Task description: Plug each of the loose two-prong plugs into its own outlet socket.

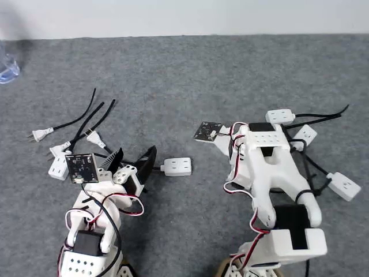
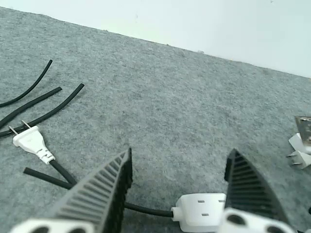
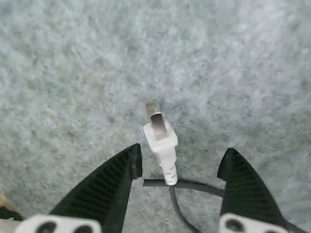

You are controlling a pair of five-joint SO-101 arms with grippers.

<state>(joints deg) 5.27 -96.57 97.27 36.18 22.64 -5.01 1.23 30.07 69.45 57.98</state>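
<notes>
Lying on the grey felt-covered counter [image 1: 184,75], white two-prong plugs and white outlet sockets on black cords are seen in two groups, one by each arm. The left hand [image 2: 180,155] is held spread wide well above the counter, and nothing is gripped between its ribbed black fingers [image 2: 104,187]. A near socket [image 2: 199,218] is seen just beside one of these fingers, slots facing up, with its cord [image 2: 146,209] trailing across the gap between them. Farther off, a loose plug [image 2: 31,141] is laid flat with its prongs pointing away from the hand, beside black cord ends [image 2: 63,97]. In the high view, an outer plug [image 1: 39,135] and a small socket [image 1: 57,169] are found near the left arm. The right hand [image 3: 182,150] is likewise spread, and a second plug [image 3: 160,138] is seen between its fingers, touched by neither, its prongs pointing away from the wrist and its grey lead [image 3: 194,187] running across behind it. Around the right arm, a far socket [image 1: 281,116] and an edge socket [image 1: 344,186] are set well apart from the left group.
</notes>
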